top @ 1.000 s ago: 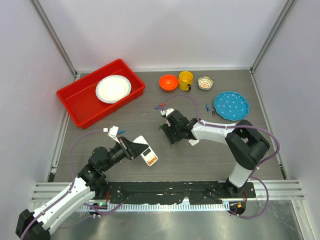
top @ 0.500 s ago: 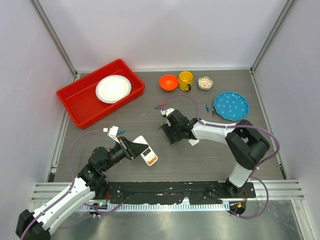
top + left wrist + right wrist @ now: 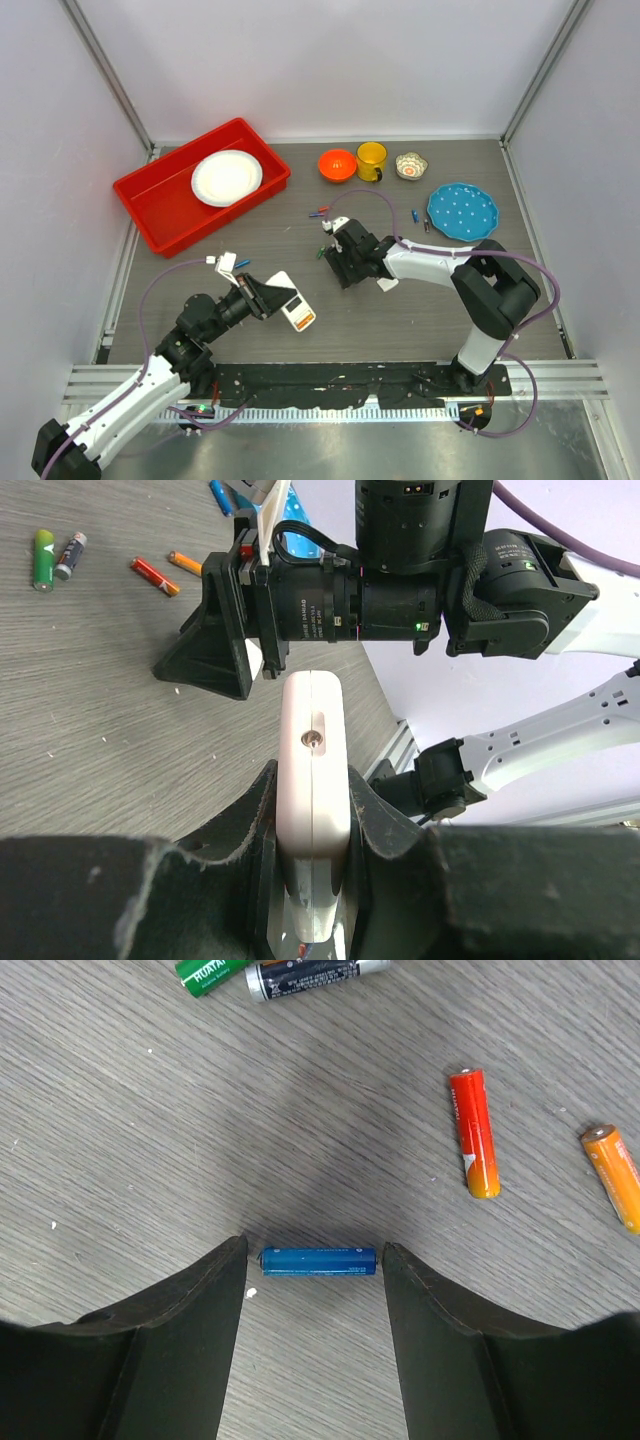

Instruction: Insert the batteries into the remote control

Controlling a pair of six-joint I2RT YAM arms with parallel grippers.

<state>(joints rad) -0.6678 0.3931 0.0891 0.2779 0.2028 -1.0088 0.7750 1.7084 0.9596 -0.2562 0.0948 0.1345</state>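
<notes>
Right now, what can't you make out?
- Front of remote: faces away in top view; left wrist shows only an edge.
- Top view: blue battery hidden under right gripper.
- Left wrist: remote's lower end buried in left gripper.

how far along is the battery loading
Done: left gripper is shut on the remote. In hand: right gripper is open astride a blue battery lying on the table, not yet gripped. Left: loading the rest; the red battery, orange battery and green battery also lie loose, another orange one shows in the remote.
</notes>
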